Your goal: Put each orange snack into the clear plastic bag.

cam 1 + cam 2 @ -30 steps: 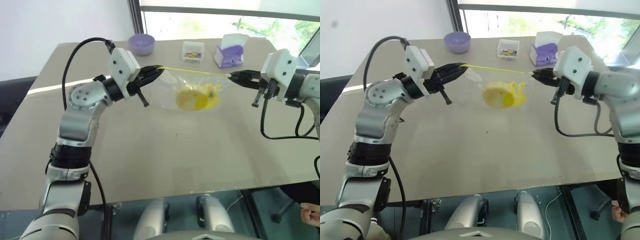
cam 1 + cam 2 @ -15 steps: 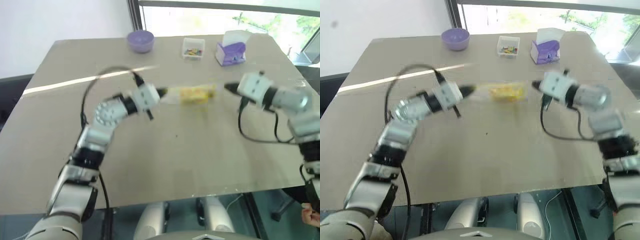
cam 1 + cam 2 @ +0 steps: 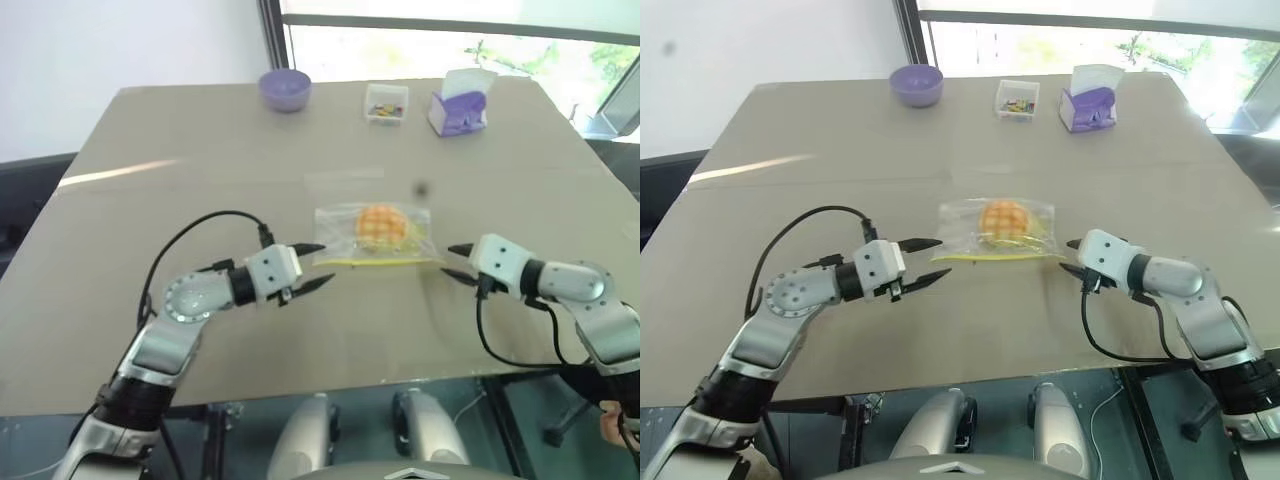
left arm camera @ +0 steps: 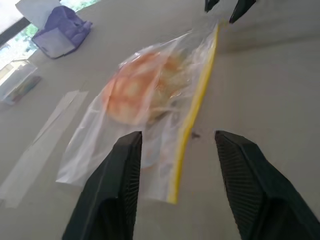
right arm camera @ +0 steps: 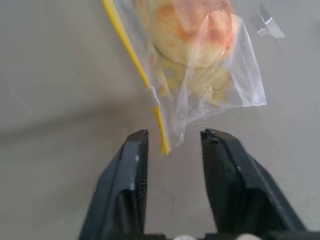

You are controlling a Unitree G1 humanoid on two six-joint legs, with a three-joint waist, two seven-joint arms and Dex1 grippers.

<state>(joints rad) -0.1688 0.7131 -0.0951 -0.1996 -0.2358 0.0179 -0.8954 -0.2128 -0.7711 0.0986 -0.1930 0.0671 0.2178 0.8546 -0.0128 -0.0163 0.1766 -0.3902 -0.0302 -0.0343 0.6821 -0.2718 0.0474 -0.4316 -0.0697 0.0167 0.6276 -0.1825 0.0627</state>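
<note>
The clear plastic bag (image 3: 372, 240) lies flat on the table with its yellow sealing strip (image 3: 375, 262) along the near edge. The orange snack (image 3: 378, 222) sits inside it, grid pattern up. My left gripper (image 3: 316, 265) is low over the table at the bag's left end, open, with the strip's end (image 4: 186, 150) just ahead of its fingers. At the bag's right end my right gripper (image 3: 454, 262) is open too, with the bag's corner (image 5: 167, 135) between its fingertips, untouched. The snack (image 5: 192, 27) lies past that corner.
Along the far edge stand a purple bowl (image 3: 285, 88), a small clear tub of candies (image 3: 386, 102) and a purple and white tissue box (image 3: 458, 105). A person's hand (image 3: 612, 425) shows beyond the table's near right corner.
Both grippers came down from mid-air, where they held the bag stretched by its two ends. The bag now rests on the table and both grippers have opened and let go.
</note>
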